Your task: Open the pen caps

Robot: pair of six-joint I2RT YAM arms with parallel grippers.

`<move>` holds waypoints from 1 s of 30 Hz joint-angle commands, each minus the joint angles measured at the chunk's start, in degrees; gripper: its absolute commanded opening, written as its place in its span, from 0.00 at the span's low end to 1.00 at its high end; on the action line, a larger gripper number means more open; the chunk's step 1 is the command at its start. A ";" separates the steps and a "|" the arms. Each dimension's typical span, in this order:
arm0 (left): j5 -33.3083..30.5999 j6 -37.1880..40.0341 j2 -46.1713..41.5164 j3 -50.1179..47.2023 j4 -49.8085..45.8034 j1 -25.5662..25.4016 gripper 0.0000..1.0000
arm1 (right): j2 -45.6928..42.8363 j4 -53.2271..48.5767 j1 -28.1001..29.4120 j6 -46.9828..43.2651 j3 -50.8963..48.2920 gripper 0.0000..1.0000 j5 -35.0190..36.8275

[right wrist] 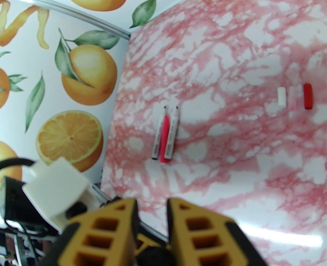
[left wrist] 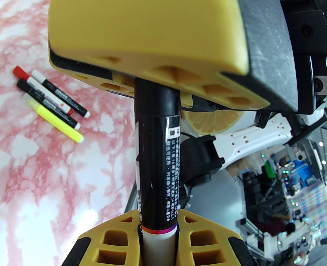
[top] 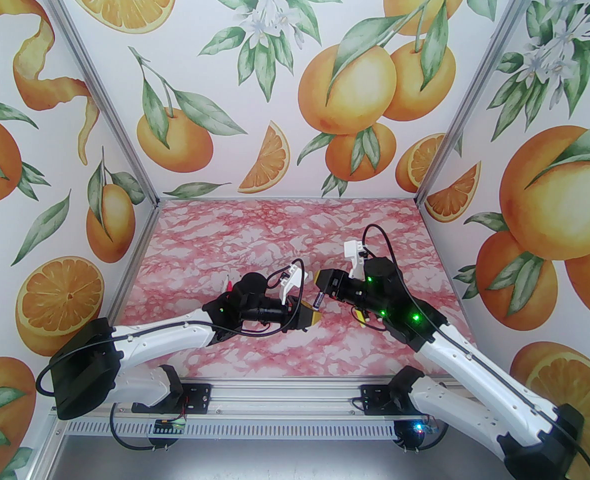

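Observation:
My left gripper (left wrist: pixel 158 217) is shut on a pen (left wrist: pixel 156 162) with a black printed label and a white barrel. It holds the pen out toward the right arm. The pen's black cap (left wrist: pixel 156 98) runs up between the yellow fingers (left wrist: pixel 152 37) of my right gripper (right wrist: pixel 152 204), which is closed around it. From above, the two grippers, left (top: pixel 311 316) and right (top: pixel 321 285), meet tip to tip over the table's middle with the pen (top: pixel 316 302) between them. A loose white cap (right wrist: pixel 281 96) and a red cap (right wrist: pixel 307 96) lie on the table.
Four capped pens (left wrist: pixel 50 104) lie side by side, with white, red, black and yellow caps. Another three pens (right wrist: pixel 166 134), one of them pink, lie close to the left wall. The pink marble table (top: pixel 285 228) is walled on three sides by orange-print panels.

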 commanded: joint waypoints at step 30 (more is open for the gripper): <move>-18.15 15.06 0.60 10.27 -27.80 -7.32 0.03 | 0.22 -9.17 0.49 -3.44 4.98 0.08 15.72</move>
